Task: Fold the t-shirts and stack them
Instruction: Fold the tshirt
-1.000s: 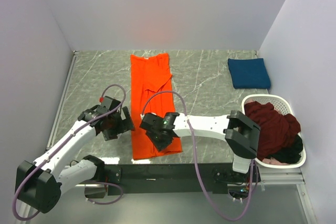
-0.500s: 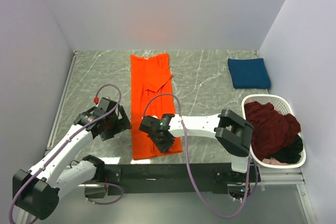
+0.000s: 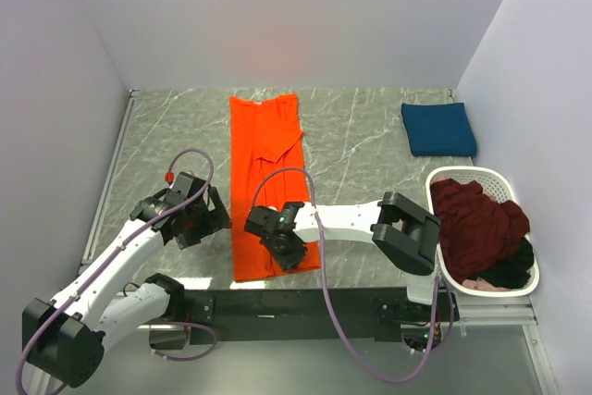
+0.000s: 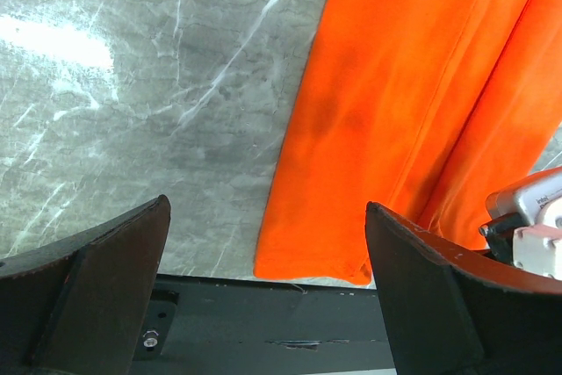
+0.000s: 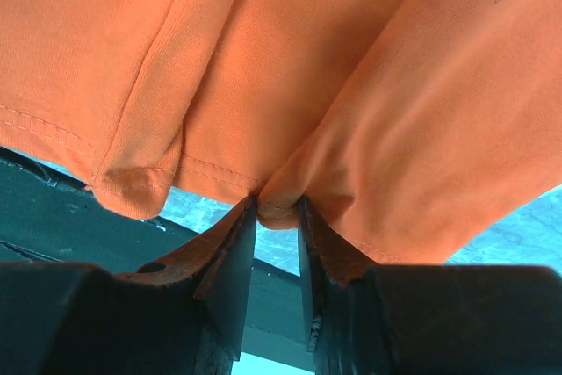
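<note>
A bright orange t-shirt (image 3: 265,154), folded into a long strip, lies down the middle of the table; it also shows in the left wrist view (image 4: 413,85). My right gripper (image 3: 289,254) is part open at the shirt's near hem (image 5: 277,204), around a fold of orange cloth. My left gripper (image 3: 215,221) is open and empty, just left of the strip's near end (image 4: 312,261). A navy blue t-shirt (image 3: 438,129) lies folded at the back right. Dark maroon (image 3: 476,219) and black (image 3: 509,272) shirts fill the basket.
A white oval basket (image 3: 486,175) stands at the right edge. The black mounting rail (image 3: 296,302) runs along the near table edge, close under the orange hem. Grey marble table (image 3: 176,136) with walls on three sides.
The right gripper has come down onto the orange hem, its elbow drawing left. The left gripper has pulled back a little to the left of the shirt.
</note>
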You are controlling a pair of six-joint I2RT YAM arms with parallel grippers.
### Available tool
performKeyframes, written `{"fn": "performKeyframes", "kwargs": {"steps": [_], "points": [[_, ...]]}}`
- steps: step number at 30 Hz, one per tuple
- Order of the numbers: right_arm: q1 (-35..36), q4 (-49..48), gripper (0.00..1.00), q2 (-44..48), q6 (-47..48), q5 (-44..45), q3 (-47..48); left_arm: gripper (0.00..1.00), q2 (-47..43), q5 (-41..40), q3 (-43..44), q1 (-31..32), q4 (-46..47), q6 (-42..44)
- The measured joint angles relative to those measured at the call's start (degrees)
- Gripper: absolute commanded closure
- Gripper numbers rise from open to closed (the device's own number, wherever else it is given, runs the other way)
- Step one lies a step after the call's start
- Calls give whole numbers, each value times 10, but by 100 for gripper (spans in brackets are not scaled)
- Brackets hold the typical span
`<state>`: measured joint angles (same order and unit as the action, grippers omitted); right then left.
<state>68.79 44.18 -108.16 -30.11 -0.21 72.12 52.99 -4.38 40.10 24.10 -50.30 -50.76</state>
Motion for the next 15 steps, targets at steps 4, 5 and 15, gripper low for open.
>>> {"fn": "performKeyframes", "kwargs": {"steps": [4,5,15], "points": [[0,1,79,0,2,0,1,2,0,0,0,0,0,0],[0,1,81,0,2,0,1,2,0,0,0,0,0,0],[0,3,85,7,0,-3,1,2,0,0,0,0,0,0]]}}
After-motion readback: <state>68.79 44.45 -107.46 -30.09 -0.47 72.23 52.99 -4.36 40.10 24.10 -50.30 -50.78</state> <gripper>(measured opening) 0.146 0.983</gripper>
